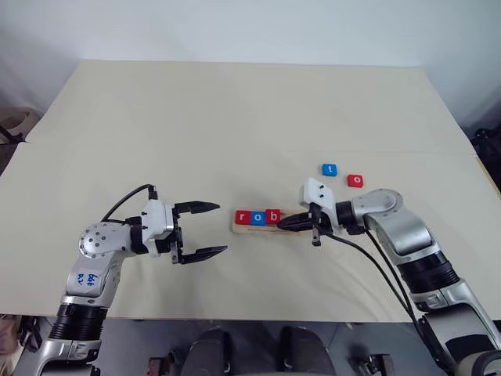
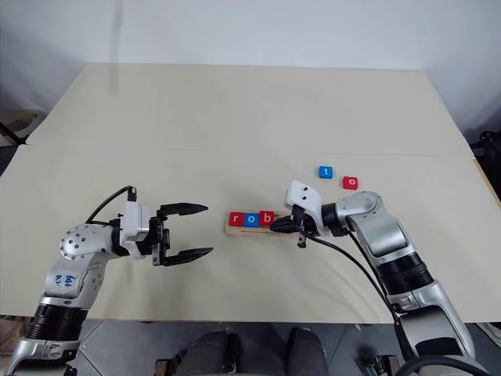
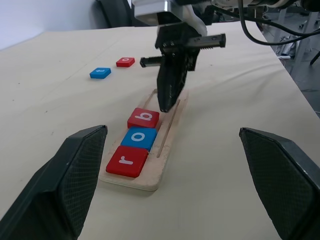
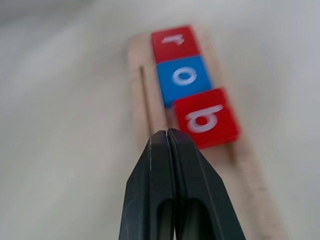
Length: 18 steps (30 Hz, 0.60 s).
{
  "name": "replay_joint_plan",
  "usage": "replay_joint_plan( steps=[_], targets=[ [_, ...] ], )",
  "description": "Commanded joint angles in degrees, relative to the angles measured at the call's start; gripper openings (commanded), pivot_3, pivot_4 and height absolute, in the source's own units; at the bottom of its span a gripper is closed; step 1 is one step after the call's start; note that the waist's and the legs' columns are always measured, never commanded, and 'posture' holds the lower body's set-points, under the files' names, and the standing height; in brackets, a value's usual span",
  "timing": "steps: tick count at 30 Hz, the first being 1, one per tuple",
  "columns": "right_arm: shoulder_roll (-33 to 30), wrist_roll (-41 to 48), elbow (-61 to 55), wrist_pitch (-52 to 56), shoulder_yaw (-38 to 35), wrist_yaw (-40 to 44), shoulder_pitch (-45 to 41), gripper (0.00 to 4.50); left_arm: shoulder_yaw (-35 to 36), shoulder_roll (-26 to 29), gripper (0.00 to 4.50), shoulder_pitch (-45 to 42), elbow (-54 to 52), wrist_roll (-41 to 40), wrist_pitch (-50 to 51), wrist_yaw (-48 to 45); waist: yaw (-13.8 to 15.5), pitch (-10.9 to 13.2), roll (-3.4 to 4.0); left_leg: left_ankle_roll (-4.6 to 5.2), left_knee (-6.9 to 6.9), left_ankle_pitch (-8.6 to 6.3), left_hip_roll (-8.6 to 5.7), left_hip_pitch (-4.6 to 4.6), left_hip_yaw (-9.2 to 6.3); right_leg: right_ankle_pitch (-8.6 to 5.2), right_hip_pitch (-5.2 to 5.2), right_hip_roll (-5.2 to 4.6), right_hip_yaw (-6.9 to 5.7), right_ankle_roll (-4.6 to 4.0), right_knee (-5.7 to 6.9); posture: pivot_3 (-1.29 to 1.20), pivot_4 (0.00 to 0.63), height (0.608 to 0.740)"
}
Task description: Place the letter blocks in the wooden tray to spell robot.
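The wooden tray (image 1: 237,227) lies mid-table and holds three letter blocks in a row: a red r (image 1: 242,217), a blue o (image 1: 257,217) and a red b (image 1: 272,215). My right gripper (image 1: 280,225) is shut with nothing in it, its tips over the tray just beside the b block (image 4: 205,117). Two more letter blocks lie loose on the table beyond it, a blue t (image 1: 329,169) and a red o (image 1: 355,180). To the left of the tray, apart from it, my left gripper (image 1: 216,229) is open and empty, pointing toward the tray (image 3: 167,145).
A pale cloth covers the table (image 1: 235,117), with wide bare room behind and to both sides of the tray. The table's near edge (image 1: 258,319) runs just below the arms. A black cable (image 1: 376,266) trails from the right wrist.
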Motion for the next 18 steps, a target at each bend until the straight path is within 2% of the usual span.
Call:
replay_joint_plan(
  steps=[1, 7, 18],
  targets=[
    [0.7, 0.0, 1.9, -2.4, -2.7, -2.5, -2.7, 0.04, 0.7, -0.2, 4.5, 0.3, 0.0, -0.5, -0.9, 0.0, 0.0, 0.0, 0.0, 0.0, 0.0, 0.0, 0.0, 0.0, 0.0, 0.0, 0.0, 0.0, 0.0, 0.0, 0.0, 0.0, 0.15, 0.74],
    [3.6, -2.7, 7.1, -6.5, -0.5, -4.7, -3.4, 0.04, 0.4, -0.5, 4.5, -0.1, 0.1, -0.5, -0.9, 0.0, -0.1, 0.0, 0.0, 0.0, 0.0, 0.0, -0.01, -0.01, 0.01, 0.0, 0.0, 0.0, 0.0, 0.0, -0.01, 0.0, 0.15, 0.74],
    [3.7, -2.4, 6.3, -6.6, 0.8, -2.3, -2.2, 0.04, 0.8, -0.4, 4.5, -0.1, 0.0, -0.3, -0.8, 0.2, -0.1, 0.0, 0.0, 0.0, 0.0, 0.0, 0.0, -0.01, -0.01, 0.0, 0.0, 0.0, -0.02, 0.0, 0.01, 0.0, 0.15, 0.74]
  ],
)
